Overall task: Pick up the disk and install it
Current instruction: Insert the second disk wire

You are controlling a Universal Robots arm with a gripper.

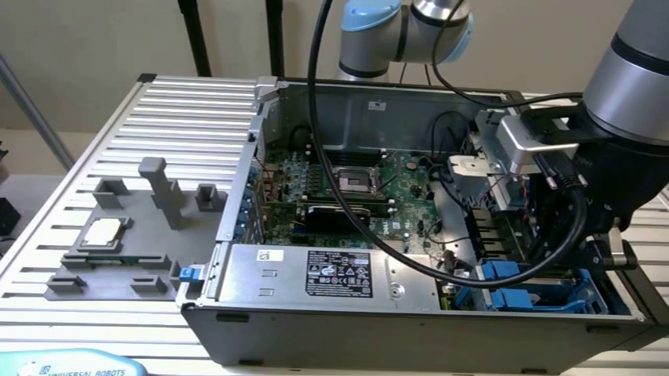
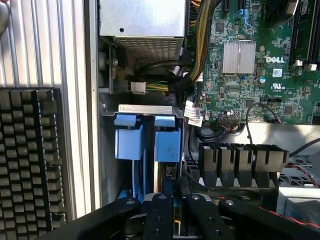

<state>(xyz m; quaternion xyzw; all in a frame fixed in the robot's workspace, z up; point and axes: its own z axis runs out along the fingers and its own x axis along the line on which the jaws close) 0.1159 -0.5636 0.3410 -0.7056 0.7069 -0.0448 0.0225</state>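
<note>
Fingers (image 2: 167, 200) look pinched nearly shut on the disk (image 2: 167, 172) edge as far as we can tell, gripper (image 2: 170, 197) down over the blue drive cage (image 2: 129, 145) in the computer case (image 1: 418, 329).

Open PC case (image 1: 418, 313) on worktop (image 1: 188, 102), w/ motherboard (image 1: 345, 184) flat inside. Power supply (image 1: 313, 270) along near wall, drive cage (image 1: 544, 294) at its ext-view right. Tool (image 2: 172, 200) down at cage, just above disk (image 2: 167, 145) in slot. Fixture tray (image 1: 125, 235) outside case, ext-view left, holding chip (image 1: 102, 232).
</note>
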